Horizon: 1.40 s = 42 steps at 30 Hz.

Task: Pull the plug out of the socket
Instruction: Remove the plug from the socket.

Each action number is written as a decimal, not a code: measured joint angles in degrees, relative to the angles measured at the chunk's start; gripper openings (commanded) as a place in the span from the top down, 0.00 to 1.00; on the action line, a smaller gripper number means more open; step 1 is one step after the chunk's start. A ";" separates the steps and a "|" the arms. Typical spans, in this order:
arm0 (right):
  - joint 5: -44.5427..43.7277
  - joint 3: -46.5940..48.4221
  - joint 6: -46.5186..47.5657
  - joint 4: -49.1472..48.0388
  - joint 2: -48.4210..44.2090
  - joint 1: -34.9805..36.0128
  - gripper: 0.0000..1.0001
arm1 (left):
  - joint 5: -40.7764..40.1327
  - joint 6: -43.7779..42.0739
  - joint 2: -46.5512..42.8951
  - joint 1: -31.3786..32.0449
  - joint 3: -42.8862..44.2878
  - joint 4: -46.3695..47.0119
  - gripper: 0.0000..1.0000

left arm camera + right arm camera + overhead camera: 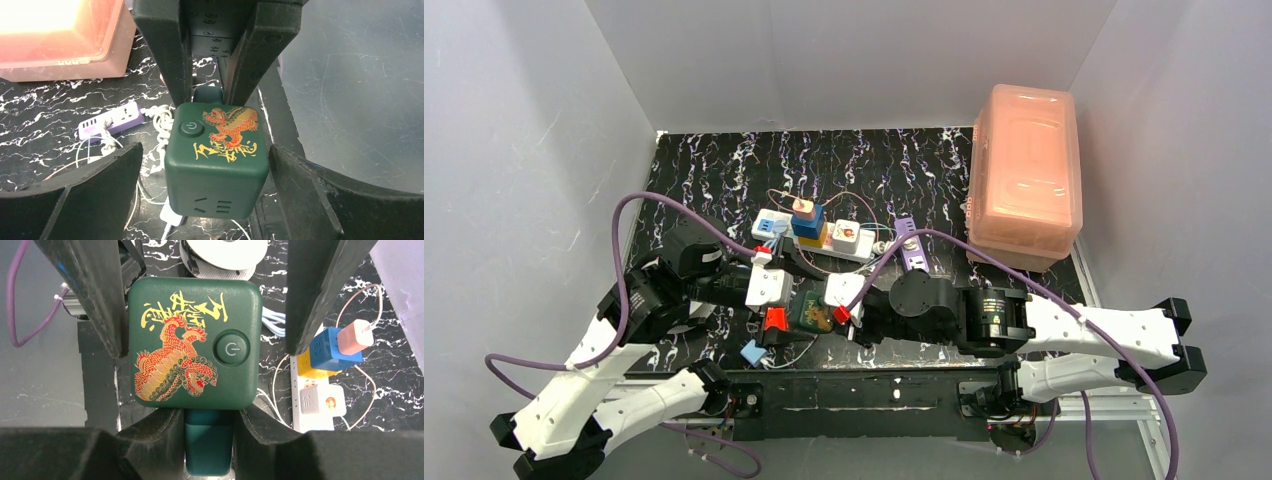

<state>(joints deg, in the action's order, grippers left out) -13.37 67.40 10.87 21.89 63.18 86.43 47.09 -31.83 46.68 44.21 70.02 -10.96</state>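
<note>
Grips dark green stub (209,440) w/ right end effector (209,427), fingers (150,445) pressed on both sides of it where it sticks out of one face of green cube (217,155). Holds left end effector (205,165) wide apart round same cube from opposite side, fingers (100,190) flanking it w/ gaps both sides, no contact. Meets nose to nose over front part of black marbled surface (904,170), cube btwn the two. Can't tell whether cube rests on surface or hangs just above it. Shows gold-and-red dragon print (172,365) + round power button (231,349) on cube's top face, slots on side face toward left wrist cam. Finds white power strip (771,226) further back, approx ctr of surface, apart from green cube, not plugged together. Carries on strip: yellow cube (307,365) w/ blue cube (327,347) against it and pink adapter (354,337) on the blue one, plus white adapter (311,401) in a neighbouring outlet. Sees short purple strip (112,120) just right of white strip's end, loose white cords (160,117) tangled near it. Has pink translucent lidded box (1024,170) at back right of surface
</note>
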 measured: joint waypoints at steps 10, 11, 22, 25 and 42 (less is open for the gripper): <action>0.52 0.46 1.29 -4.42 1.07 0.02 0.99 | 1.40 -1.77 -0.98 0.00 -1.97 0.52 0.13; 0.68 0.46 1.31 -4.57 1.22 0.07 0.99 | 1.42 -1.88 -0.98 0.00 -1.97 0.57 0.16; 0.87 -0.26 0.20 -7.82 2.82 0.09 0.99 | 3.02 -3.30 -1.01 0.07 -2.03 0.07 0.93; 0.44 -2.62 -0.48 -10.21 1.44 0.17 0.99 | 3.06 -3.87 -0.96 0.09 -2.03 0.07 1.00; -0.28 -7.13 -2.95 -10.97 -2.93 0.28 0.99 | 4.85 -9.88 2.14 0.63 -1.33 -2.14 1.00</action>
<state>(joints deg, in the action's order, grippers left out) -13.65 60.27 7.92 10.92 60.25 86.72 51.94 -41.71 48.82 44.84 68.69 -13.10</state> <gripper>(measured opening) 0.393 0.576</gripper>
